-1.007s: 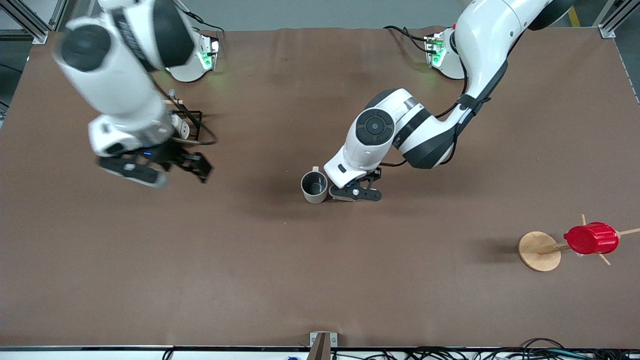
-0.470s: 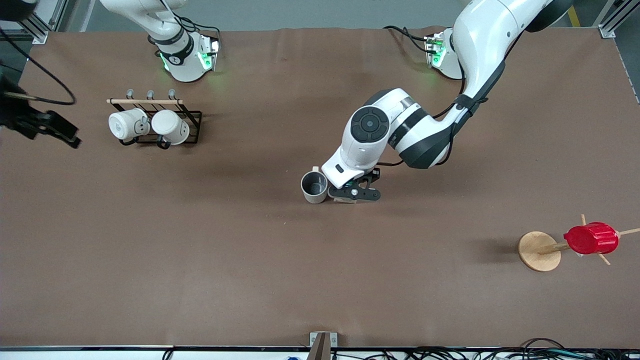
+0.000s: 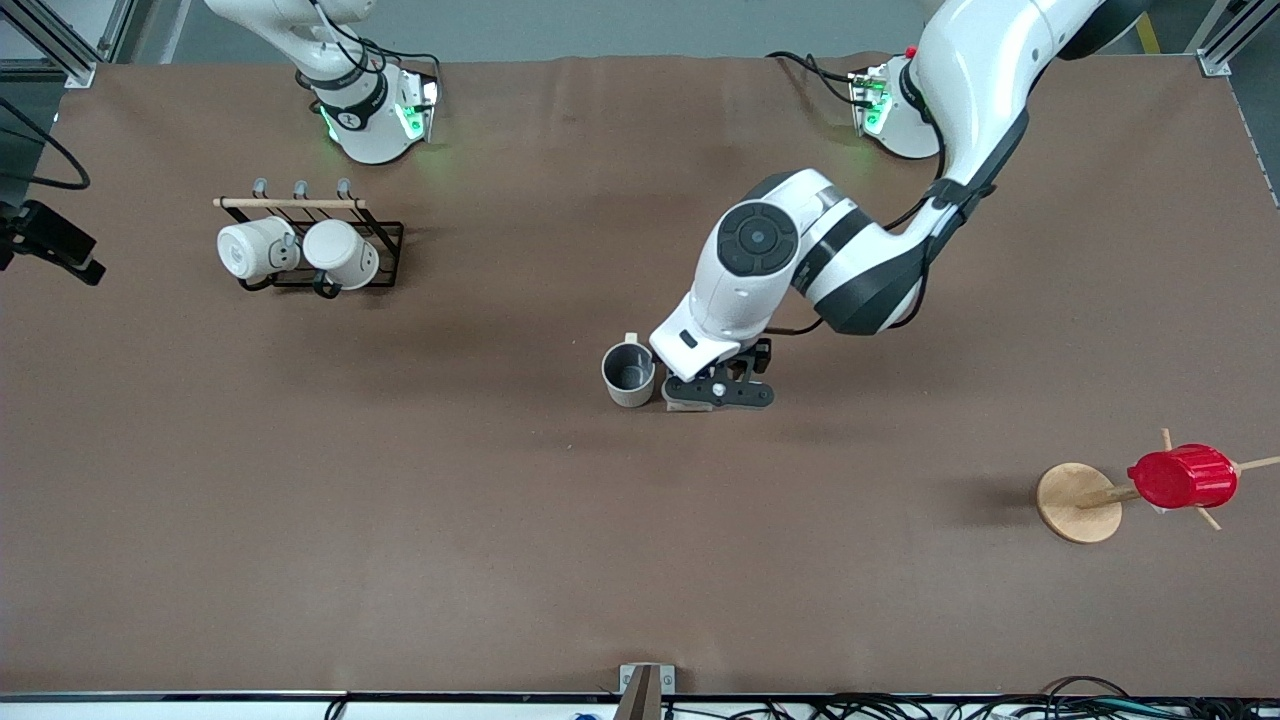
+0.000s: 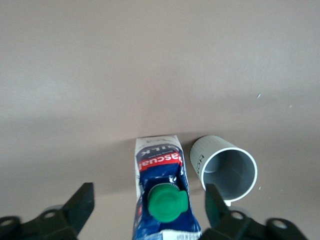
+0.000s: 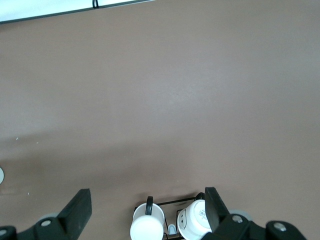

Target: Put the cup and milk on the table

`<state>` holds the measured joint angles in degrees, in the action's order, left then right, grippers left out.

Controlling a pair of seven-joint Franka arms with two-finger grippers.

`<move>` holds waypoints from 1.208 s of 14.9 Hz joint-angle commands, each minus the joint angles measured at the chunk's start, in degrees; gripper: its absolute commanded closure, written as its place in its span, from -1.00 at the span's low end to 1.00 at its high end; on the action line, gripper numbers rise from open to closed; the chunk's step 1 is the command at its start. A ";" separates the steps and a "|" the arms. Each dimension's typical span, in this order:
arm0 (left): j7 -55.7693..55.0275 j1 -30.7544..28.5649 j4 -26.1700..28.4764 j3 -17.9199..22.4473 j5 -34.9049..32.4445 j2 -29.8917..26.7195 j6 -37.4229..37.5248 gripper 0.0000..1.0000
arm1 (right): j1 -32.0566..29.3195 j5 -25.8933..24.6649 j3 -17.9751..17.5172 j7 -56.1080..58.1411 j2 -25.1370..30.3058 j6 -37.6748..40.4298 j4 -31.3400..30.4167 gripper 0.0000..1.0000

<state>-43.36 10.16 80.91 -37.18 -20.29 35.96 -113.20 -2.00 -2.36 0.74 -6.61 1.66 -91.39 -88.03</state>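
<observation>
The cream cup [image 3: 628, 375] stands upright near the middle of the brown table [image 3: 640, 560], grey inside showing. The milk [image 4: 159, 172], blue and white with a red label and green cap [image 4: 167, 202], stands right beside it, toward the left arm's end. In the front view only a sliver of the milk [image 3: 681, 405] shows under the left gripper [image 3: 718, 392]. In the left wrist view the left gripper [image 4: 148, 200] is open, fingers either side of the carton and clear of it; the cup [image 4: 227, 170] is just outside one finger. The right gripper [image 3: 50, 245] is open and empty at the right arm's end of the table.
A black wire rack [image 3: 385, 240] holding two white mugs [image 3: 300, 250] stands toward the right arm's end, also in the right wrist view [image 5: 165, 225]. A wooden stand [image 3: 1078, 502] carrying a red ribbed cup [image 3: 1180, 477] is near the left arm's end.
The right arm has swung from over the rack out to the table's edge at its own end, uncovering the rack and mugs. The left gripper shifted slightly over the milk.
</observation>
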 commanded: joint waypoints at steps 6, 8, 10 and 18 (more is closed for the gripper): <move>9.92 -1.99 7.31 10.16 11.99 -17.55 9.58 -1.00 | 0.07 0.69 -1.00 0.28 -0.69 2.36 1.46 -1.00; 16.69 -1.28 12.50 17.11 18.07 -24.41 9.49 -1.00 | 0.59 0.61 -1.00 0.37 -0.69 2.79 1.38 -1.00; 24.34 -1.19 16.63 22.65 21.85 -30.04 9.49 -1.00 | 0.51 0.69 -0.92 0.37 -0.69 4.64 1.37 -1.00; 41.77 -1.63 21.84 38.49 24.60 -41.66 9.75 -1.00 | 0.68 0.69 -0.92 0.28 -0.78 4.11 1.46 -1.00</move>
<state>-3.92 8.15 101.32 -0.57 3.85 -3.45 -103.10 -1.44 -2.36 -0.23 -6.59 1.24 -87.92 -87.56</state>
